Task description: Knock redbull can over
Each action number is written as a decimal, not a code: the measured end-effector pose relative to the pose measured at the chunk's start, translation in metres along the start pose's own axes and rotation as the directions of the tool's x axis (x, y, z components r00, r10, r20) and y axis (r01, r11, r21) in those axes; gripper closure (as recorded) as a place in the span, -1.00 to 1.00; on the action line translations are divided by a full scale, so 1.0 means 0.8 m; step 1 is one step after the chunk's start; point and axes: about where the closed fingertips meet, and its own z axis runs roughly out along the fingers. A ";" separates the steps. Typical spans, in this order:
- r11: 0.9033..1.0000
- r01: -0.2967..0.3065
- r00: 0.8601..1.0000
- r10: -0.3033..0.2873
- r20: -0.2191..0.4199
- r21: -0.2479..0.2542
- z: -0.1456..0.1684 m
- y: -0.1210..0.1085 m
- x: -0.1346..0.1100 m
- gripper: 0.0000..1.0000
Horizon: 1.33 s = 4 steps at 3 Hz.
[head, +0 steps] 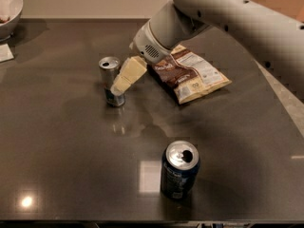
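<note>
The redbull can [109,80] is slim and silver with blue lower panels. It stands upright on the dark table [71,165], left of the middle. My gripper [118,87] reaches down from the upper right, and one of its open cream fingers [129,72] is in front of the can's right side. The arm stretches from the top right corner across the table.
A wider dark blue soda can [179,169] stands upright near the front edge. A brown and white snack bag [191,74] lies behind the gripper, right of centre. A white bowl [9,8] sits at the far left corner, with a white paper [5,53] beside it.
</note>
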 end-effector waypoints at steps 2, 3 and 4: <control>0.999 -0.015 0.997 0.018 0.076 -0.034 0.023 0.010 -0.013 -0.65; 0.999 -0.025 0.994 0.030 0.102 -0.047 0.028 0.011 -0.015 -0.17; 0.998 -0.028 0.992 0.035 0.122 -0.058 0.025 0.015 -0.017 0.27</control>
